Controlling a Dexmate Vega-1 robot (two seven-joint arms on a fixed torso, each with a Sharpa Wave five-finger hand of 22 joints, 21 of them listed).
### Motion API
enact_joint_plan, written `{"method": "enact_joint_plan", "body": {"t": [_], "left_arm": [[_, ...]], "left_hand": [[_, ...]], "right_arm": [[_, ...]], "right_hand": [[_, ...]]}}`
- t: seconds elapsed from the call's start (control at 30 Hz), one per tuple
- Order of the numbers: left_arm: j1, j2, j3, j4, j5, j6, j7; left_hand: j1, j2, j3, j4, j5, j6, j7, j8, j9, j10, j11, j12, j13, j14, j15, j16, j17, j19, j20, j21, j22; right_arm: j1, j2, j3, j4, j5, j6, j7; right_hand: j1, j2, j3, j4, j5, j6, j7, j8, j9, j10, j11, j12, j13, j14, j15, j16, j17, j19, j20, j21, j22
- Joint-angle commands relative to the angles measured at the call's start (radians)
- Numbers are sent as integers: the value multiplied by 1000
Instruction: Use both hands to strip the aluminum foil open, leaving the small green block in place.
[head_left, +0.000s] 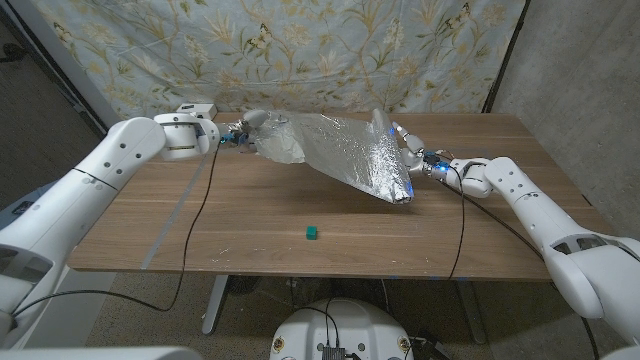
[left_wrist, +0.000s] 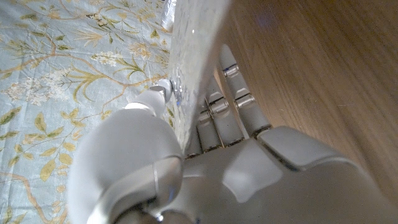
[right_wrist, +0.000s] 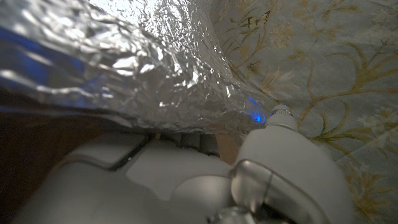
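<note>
Above the table (head_left: 250, 215), each robot hand, left (head_left: 243, 132) and right (head_left: 412, 150), grips the foil (head_left: 345, 150).

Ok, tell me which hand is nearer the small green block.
The right hand. It holds the foil sheet by its lower end, which dips toward the table's front, where the green block sits. The left hand grips the far end, near the table's back.

One sheet of aluminum foil (head_left: 345, 150), stretched between two hands: left hand (head_left: 243, 133) and right hand (head_left: 412, 152). One small green block (head_left: 312, 233), nearer than both hands. One wooden table (head_left: 250, 225).
</note>
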Motion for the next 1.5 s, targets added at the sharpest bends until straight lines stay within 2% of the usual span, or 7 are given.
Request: {"method": "enact_joint_plan", "body": {"t": [0.03, 0.27, 0.57, 0.77, 1.0, 1.27, 1.5], "left_arm": [[-2, 9, 2, 13, -3, -2, -24], [-5, 12, 4, 22, 1, -2, -37], [23, 29, -23, -5, -13, -7, -8], [47, 47, -42, -15, -29, -11, -17], [104, 64, -77, -32, -58, -36, -15], [128, 84, -88, -34, -66, -49, -38], [141, 88, -98, -35, -82, -57, -26]], "left_hand": [[11, 1, -2, -2, -1, 14, 1, -4, 1, 16, -14, 0, 2, 3, 0, -2, 3, -2, -2, 9, 0], [12, 0, -2, -3, -2, 14, -1, -5, 0, 17, -13, -1, 1, 6, 1, -1, 3, -2, -3, 12, 0], [13, 0, -3, -3, -3, 13, -1, -6, -1, 17, -12, -2, 0, 7, 1, -2, 2, -2, -2, 15, 0], [13, 1, -4, -1, -4, 12, 0, -6, 1, 17, -13, -3, -1, 5, 1, -3, 3, -4, -2, 17, 0], [11, 0, -4, 0, -4, 15, -1, -6, 0, 19, -14, -3, -1, 6, -1, -5, 2, -5, -2, 19, 0], [11, 1, -4, 1, -5, 15, 1, -9, -2, 18, -13, -4, 0, 4, -1, -6, 3, -7, -2, 22, 0], [12, 1, -4, 0, -5, 14, 0, -9, -2, 16, -13, -5, 0, 6, -1, -6, 3, -8, -2, 24, -1]], "right_arm": [[2, 4, -4, -3, 2, 0, -23], [5, 7, -8, -1, -3, 7, -24], [44, 33, -35, 61, -32, 22, 18], [41, 40, -37, 44, -38, 18, 7], [28, 44, -35, 16, -34, 11, -22], [-4, 37, -26, -33, -19, 8, -62], [4, 38, -36, -20, -18, 1, -59]], "right_hand": [[2, 9, -5, 0, 6, 2, 42, 5, 2, 10, -1, 4, 6, 7, 1, -6, 2, 12, -1, -5, 1], [0, 11, -8, 1, 6, 0, 42, 5, 2, 8, -1, 3, 7, 7, 1, -7, 3, 12, -1, -6, 1], [-2, 12, -11, 3, 5, 1, 43, 5, 2, 9, -2, 3, 8, 7, 0, -9, 4, 13, 0, -6, 1], [-2, 13, -12, 3, 5, -1, 43, 4, 2, 10, -2, 3, 8, 6, 1, -10, 4, 13, 0, -7, 1], [-3, 14, -14, 3, 5, 0, 43, 4, 2, 12, -1, 4, 9, 9, 1, -11, 5, 15, 1, -7, 1], [-5, 16, -17, 5, 5, 0, 43, 5, 2, 12, -1, 3, 9, 9, 2, -12, 5, 15, 1, -8, 1], [-5, 17, -19, 5, 5, 0, 43, 5, 2, 11, -1, 2, 10, 10, 2, -13, 6, 15, 1, -8, 1]]}}
